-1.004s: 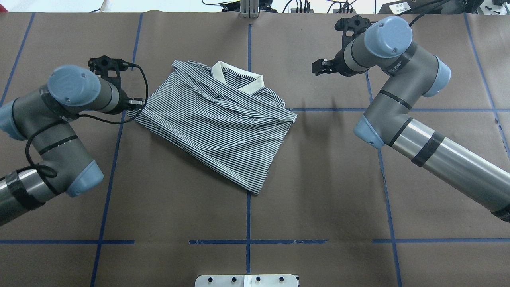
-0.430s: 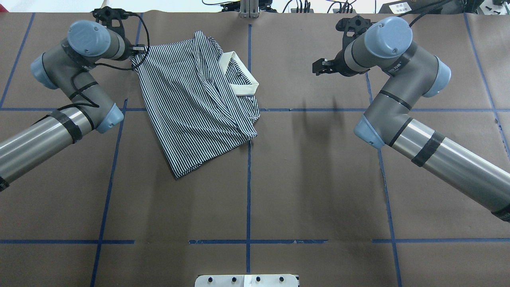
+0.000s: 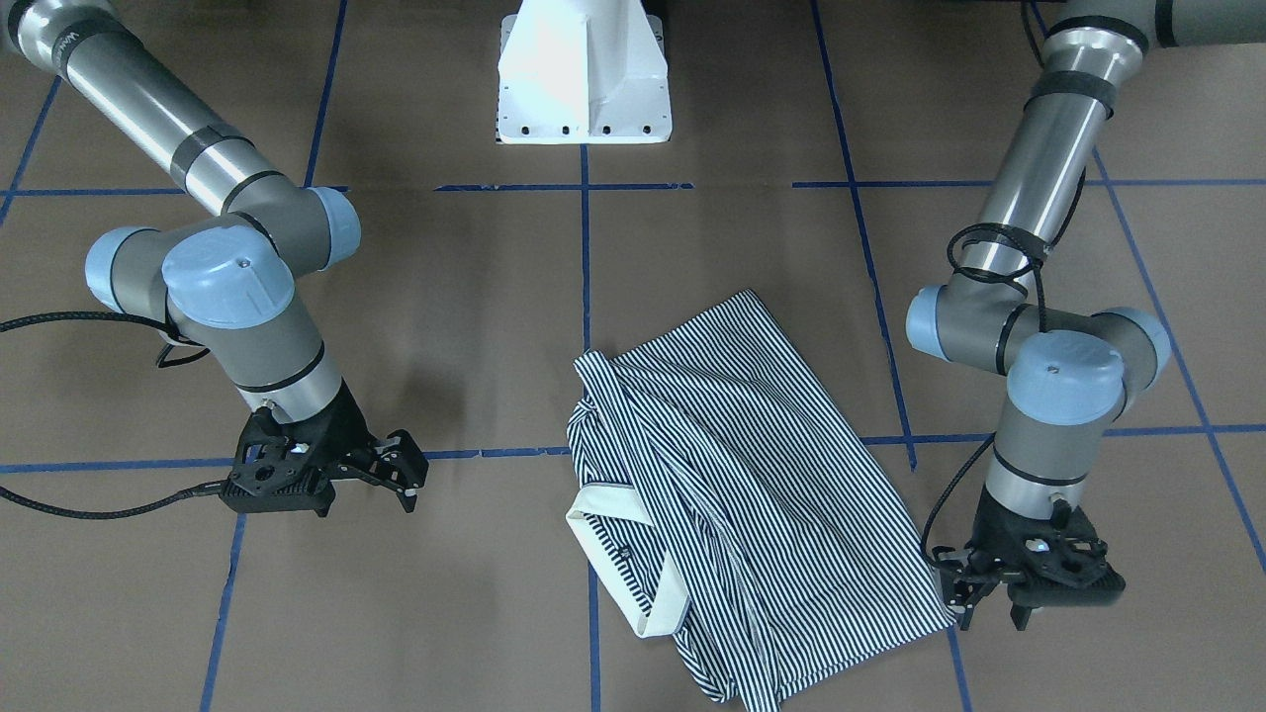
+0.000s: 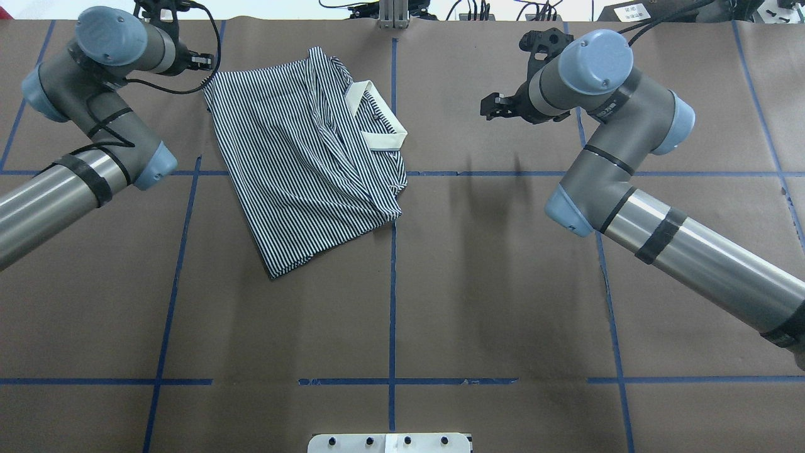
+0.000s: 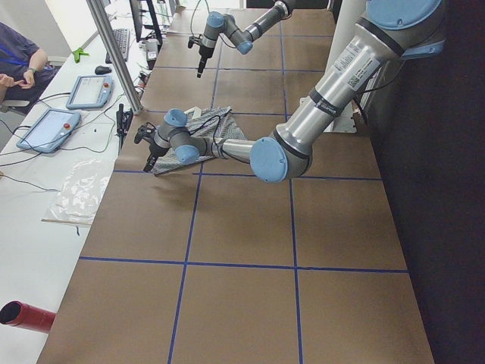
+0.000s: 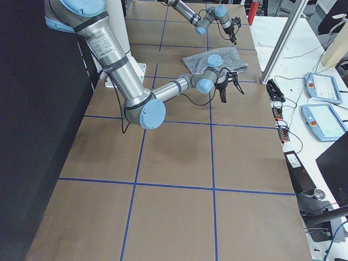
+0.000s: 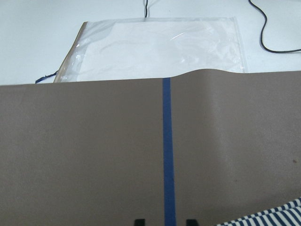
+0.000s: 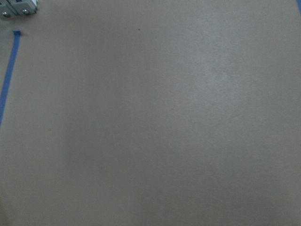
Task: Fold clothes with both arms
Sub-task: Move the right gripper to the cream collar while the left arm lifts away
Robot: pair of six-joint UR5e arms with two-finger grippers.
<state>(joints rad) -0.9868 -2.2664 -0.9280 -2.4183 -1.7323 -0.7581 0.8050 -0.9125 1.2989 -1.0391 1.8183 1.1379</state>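
The striped polo shirt [image 4: 302, 163] lies folded on the brown table, left of centre, with its cream collar [image 4: 377, 119] toward the middle line. In the front view the shirt [image 3: 752, 494] shows the collar [image 3: 618, 554] on its left side. My left gripper [image 4: 202, 63] is just off the shirt's far left corner; in the front view this gripper [image 3: 989, 605] stands beside that corner. The left wrist view shows its fingertips [image 7: 138, 221] apart with nothing between them and striped cloth [image 7: 277, 216] to one side. My right gripper [image 4: 494, 108] hangs open over bare table, well right of the shirt.
The white pedestal base [image 3: 584, 79] stands at the robot's edge. A metal post [image 4: 393, 16] rises at the far edge. Beyond that edge lie a clear plastic bag [image 7: 155, 47] and control tablets [image 5: 49, 129]; a person [image 5: 19, 53] sits there.
The left arm pulled the shirt to the far left, turning it. It has now let go of the corner and drawn back slightly. The right arm shifted a little left.
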